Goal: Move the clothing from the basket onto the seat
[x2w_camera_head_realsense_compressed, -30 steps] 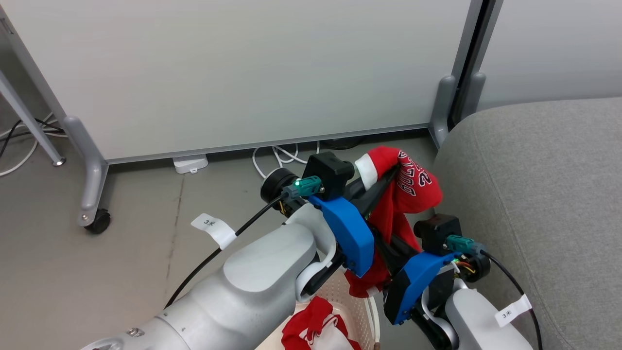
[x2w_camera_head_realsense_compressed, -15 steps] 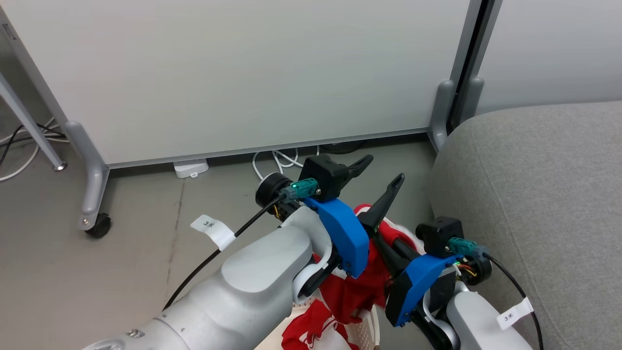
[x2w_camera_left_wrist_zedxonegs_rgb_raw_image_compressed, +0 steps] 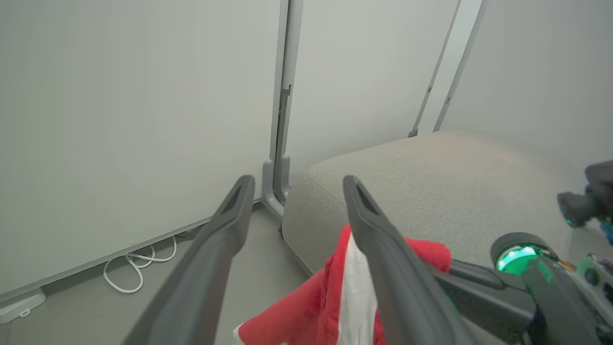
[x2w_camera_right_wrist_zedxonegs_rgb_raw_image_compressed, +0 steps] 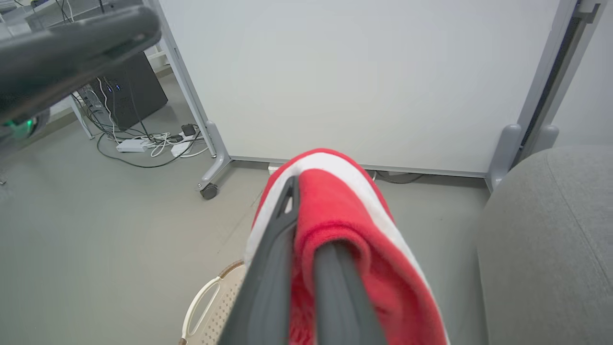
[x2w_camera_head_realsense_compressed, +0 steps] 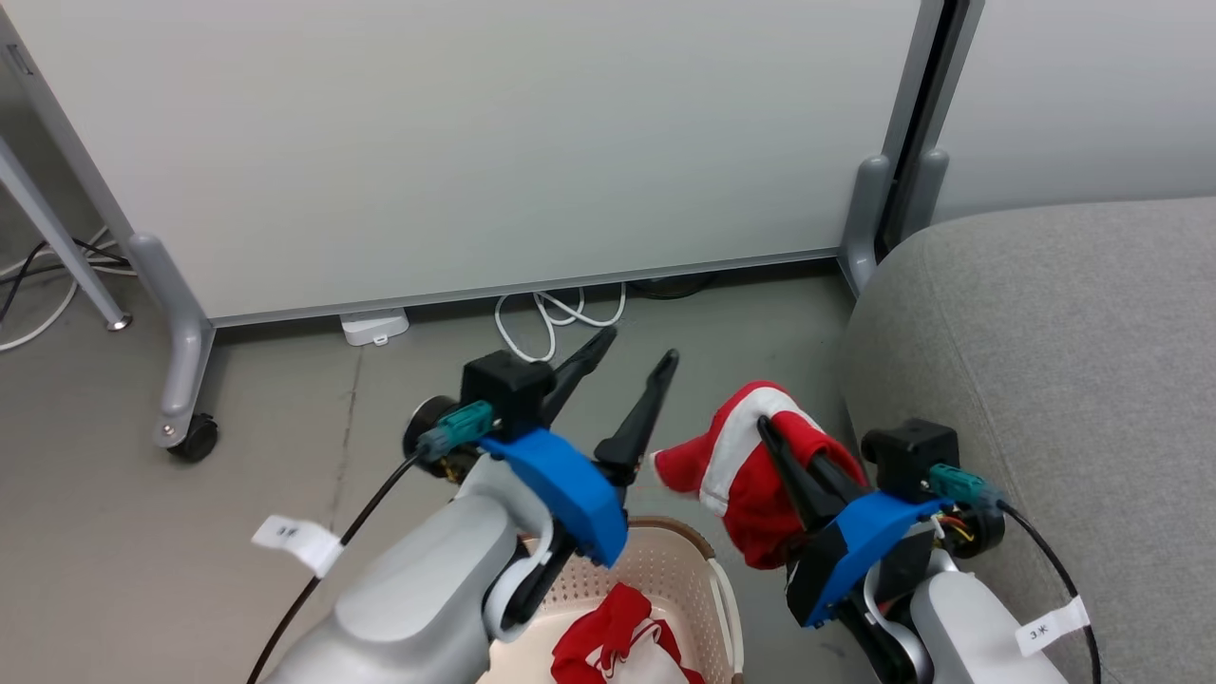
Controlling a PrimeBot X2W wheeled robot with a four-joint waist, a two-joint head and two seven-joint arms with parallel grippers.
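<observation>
My right gripper (x2w_camera_head_realsense_compressed: 766,429) is shut on a red garment (x2w_camera_head_realsense_compressed: 731,470) with a white stripe, held above the floor between the basket and the seat. The cloth drapes over that gripper's fingers (x2w_camera_right_wrist_zedxonegs_rgb_raw_image_compressed: 306,211) and hangs down as red folds (x2w_camera_right_wrist_zedxonegs_rgb_raw_image_compressed: 383,278). My left gripper (x2w_camera_head_realsense_compressed: 636,347) is open and holds nothing, up and to the left of the garment; its fingers (x2w_camera_left_wrist_zedxonegs_rgb_raw_image_compressed: 298,182) are spread, with the red cloth (x2w_camera_left_wrist_zedxonegs_rgb_raw_image_compressed: 311,306) below them. The cream basket (x2w_camera_head_realsense_compressed: 670,560) sits at the bottom, holding another red and white garment (x2w_camera_head_realsense_compressed: 617,646). The grey seat (x2w_camera_head_realsense_compressed: 1045,361) fills the right.
A white partition panel (x2w_camera_head_realsense_compressed: 475,142) on castor legs (x2w_camera_head_realsense_compressed: 195,437) stands behind, with white cables (x2w_camera_head_realsense_compressed: 551,313) on the floor at its base. More cables and a dark box (x2w_camera_right_wrist_zedxonegs_rgb_raw_image_compressed: 139,91) lie to the left. The seat's rounded corner (x2w_camera_right_wrist_zedxonegs_rgb_raw_image_compressed: 550,239) is close on my right.
My left gripper let go of the garment, opened, and swung left and down. The garment dropped from its high spread and now hangs from my right gripper alone, slightly further right.
</observation>
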